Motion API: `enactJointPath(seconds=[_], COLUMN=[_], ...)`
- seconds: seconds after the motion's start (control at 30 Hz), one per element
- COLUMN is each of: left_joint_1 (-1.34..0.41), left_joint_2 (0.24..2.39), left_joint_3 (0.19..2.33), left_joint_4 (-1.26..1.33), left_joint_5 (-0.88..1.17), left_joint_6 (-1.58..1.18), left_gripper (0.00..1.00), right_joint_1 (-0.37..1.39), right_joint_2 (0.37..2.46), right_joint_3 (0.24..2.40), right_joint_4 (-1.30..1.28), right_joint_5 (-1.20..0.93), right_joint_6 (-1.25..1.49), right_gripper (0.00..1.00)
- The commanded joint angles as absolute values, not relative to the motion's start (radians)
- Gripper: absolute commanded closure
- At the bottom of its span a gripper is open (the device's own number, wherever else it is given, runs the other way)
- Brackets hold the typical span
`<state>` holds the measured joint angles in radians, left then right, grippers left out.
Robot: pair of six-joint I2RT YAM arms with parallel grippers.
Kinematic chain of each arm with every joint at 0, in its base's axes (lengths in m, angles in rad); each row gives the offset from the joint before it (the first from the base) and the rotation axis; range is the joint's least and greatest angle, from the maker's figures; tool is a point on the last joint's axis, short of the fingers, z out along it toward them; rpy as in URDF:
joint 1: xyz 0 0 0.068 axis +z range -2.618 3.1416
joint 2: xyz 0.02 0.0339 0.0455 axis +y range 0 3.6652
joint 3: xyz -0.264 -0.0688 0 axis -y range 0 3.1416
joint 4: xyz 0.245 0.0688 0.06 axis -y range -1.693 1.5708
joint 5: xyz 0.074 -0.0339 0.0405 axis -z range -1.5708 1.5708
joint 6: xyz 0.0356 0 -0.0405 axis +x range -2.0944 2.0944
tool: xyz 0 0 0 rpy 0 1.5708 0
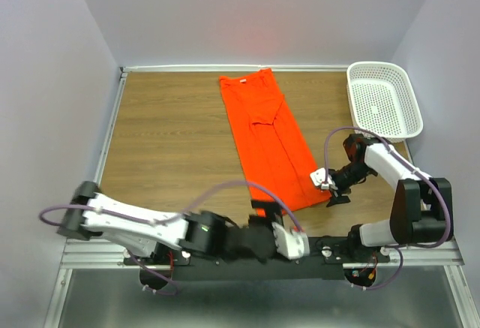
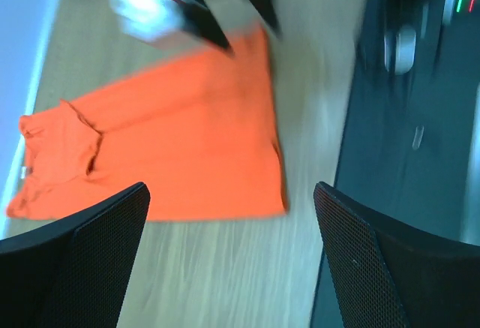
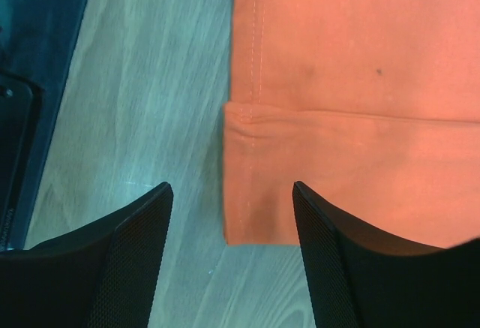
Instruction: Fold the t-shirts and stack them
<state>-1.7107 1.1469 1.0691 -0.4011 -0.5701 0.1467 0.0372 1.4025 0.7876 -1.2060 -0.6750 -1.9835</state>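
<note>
Long-folded plain orange-red fabric t-shirt (image 1: 266,136) points its collar at the brown wooden table's (image 1: 165,133) far edge, hem nearward. The left gripper (image 2: 232,193) and right gripper (image 3: 232,189) both gape, empty.

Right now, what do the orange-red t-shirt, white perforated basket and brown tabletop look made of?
Orange-red t-shirt: soft matte fabric, probably cotton; stitched hem, limp folds. White perforated basket: moulded plastic by the look; even holes, rounded rim. Brown tabletop: wood-grain surface, possibly laminate; solid wood can't be ruled out.
</note>
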Motion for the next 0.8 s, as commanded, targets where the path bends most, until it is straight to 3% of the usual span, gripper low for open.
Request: enactJointPath(seconds=[0.0, 0.17, 0.23, 0.27, 0.4, 0.77], left_joint_1=[-1.770, -1.766, -1.743, -1.726, -1.609, -1.555], left_joint_2=[1.295, 1.304, 1.304, 1.301, 1.292, 1.339], left_joint_3=[0.910, 0.771, 0.729, 0.709, 0.631, 0.561], left_joint_4=[-0.388, -0.180, -0.132, -0.102, 0.064, 0.245], left_joint_5=[-0.693, -0.598, -0.578, -0.571, -0.471, -0.279], left_joint_6=[0.368, 0.449, 0.469, 0.479, 0.524, 0.569], left_gripper=[0.02, 0.07, 0.19, 0.21, 0.20, 0.21], right_joint_1=[0.031, 0.032, 0.032, 0.031, 0.031, 0.032], right_joint_2=[1.425, 1.437, 1.450, 1.462, 1.480, 1.514], right_joint_3=[0.770, 0.776, 0.787, 0.799, 0.807, 0.825], right_joint_4=[-1.144, -1.115, -1.115, -1.115, -1.115, -1.114], right_joint_5=[-0.632, -0.638, -0.649, -0.655, -0.676, -0.689], right_joint_6=[-2.128, -2.105, -2.097, -2.095, -2.094, -2.085], right_gripper=[0.29, 0.31, 0.32, 0.32, 0.32, 0.33])
